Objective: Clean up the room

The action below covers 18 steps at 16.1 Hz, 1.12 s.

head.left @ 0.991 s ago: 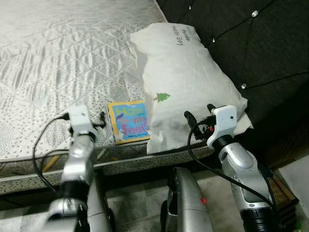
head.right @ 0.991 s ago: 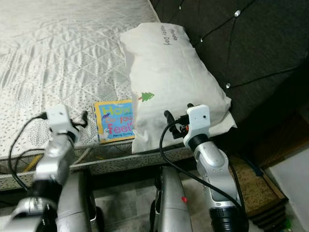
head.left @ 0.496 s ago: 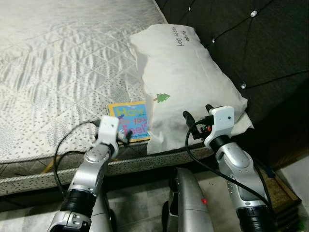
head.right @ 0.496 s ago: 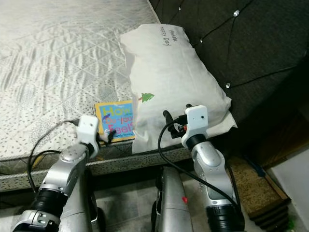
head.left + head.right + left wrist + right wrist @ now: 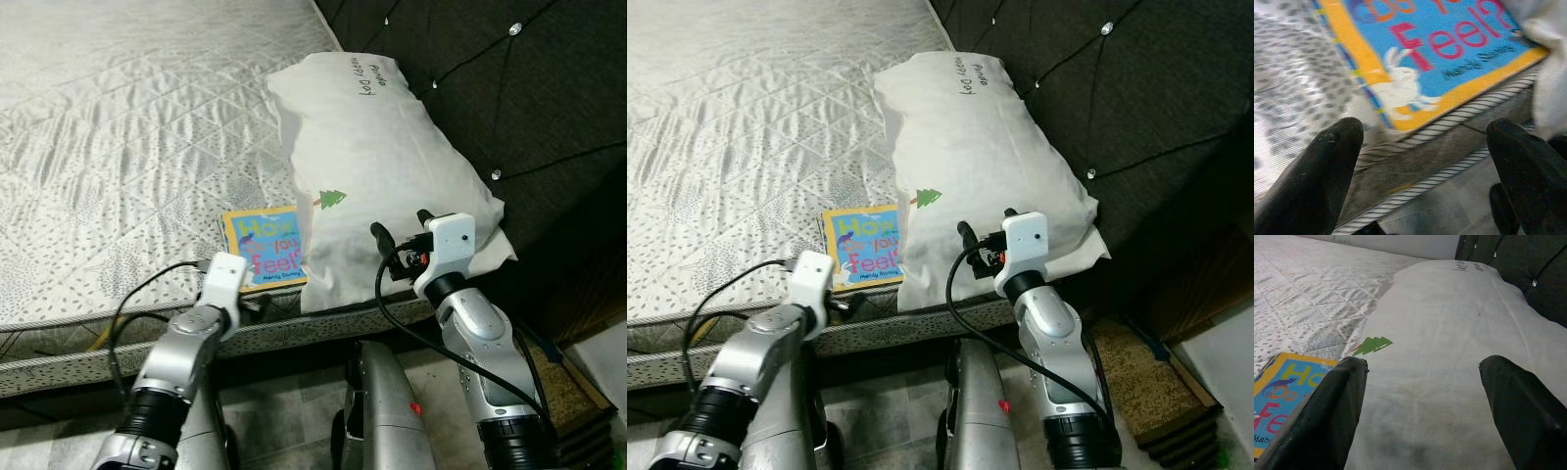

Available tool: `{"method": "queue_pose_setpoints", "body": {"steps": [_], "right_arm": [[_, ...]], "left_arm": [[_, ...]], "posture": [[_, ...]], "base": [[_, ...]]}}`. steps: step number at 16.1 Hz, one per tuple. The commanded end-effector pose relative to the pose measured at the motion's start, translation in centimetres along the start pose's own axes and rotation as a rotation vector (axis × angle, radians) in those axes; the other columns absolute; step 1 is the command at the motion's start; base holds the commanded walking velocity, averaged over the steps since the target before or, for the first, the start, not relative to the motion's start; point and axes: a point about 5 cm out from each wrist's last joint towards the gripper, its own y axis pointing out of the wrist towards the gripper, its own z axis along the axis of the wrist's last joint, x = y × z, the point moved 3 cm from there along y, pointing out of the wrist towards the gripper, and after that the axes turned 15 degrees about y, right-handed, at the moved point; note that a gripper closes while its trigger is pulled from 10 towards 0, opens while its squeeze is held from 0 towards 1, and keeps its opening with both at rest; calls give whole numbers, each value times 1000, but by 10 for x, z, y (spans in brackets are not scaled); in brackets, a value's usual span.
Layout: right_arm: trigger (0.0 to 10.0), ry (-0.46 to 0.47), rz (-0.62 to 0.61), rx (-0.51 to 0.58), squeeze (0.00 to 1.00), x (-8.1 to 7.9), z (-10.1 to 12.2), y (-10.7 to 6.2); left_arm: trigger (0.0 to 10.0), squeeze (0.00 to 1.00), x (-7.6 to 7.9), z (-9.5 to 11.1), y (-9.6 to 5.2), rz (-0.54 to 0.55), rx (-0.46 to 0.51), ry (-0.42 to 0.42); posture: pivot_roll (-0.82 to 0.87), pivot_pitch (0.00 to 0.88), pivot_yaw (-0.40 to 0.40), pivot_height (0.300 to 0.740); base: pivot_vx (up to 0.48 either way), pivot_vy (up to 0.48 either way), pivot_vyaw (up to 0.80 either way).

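In the left eye view, a picture book point(image 5: 263, 251) with a yellow border lies flat near the front edge of the bed point(image 5: 118, 147), its right side tucked just under a white pillow point(image 5: 377, 166) that rests against the dark headboard point(image 5: 529, 108). The left end effector point(image 5: 257, 305) sits at the book's 6 o'clock, by the mattress edge. The right end effector point(image 5: 400, 243) hovers over the pillow's near end. In the left wrist view, the fingers point(image 5: 1317, 176) are spread apart, the book's corner between them. In the right wrist view, the fingers point(image 5: 1327, 416) are likewise spread, holding nothing, above the pillow.
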Motion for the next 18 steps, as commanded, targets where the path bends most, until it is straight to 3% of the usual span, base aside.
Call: {"method": "queue_pose_setpoints", "body": {"steps": [1, 8, 13, 18], "right_arm": [[10000, -5, -13, 3, 0, 4, 1, 1], [10000, -9, -19, 6, 0, 6, 1, 2], [10000, -12, -16, 6, 0, 6, 1, 1], [10000, -20, -17, 0, 0, 8, 2, -2]], "left_arm": [[10000, 0, -3, -4, -2, 13, -25, -7], [10000, 0, -26, -12, -2, 113, -51, -29], [10000, 0, -38, -13, 8, 161, -60, -87], [10000, 0, -44, -10, 12, 183, -53, -100]], "posture": [[14, 60, -69, 535], [13, 53, -67, 535], [1, 60, -76, 535], [-5, 66, -80, 535]], "base": [[0, 0, 0], [0, 0, 0], [0, 0, 0], [0, 0, 0]]}}
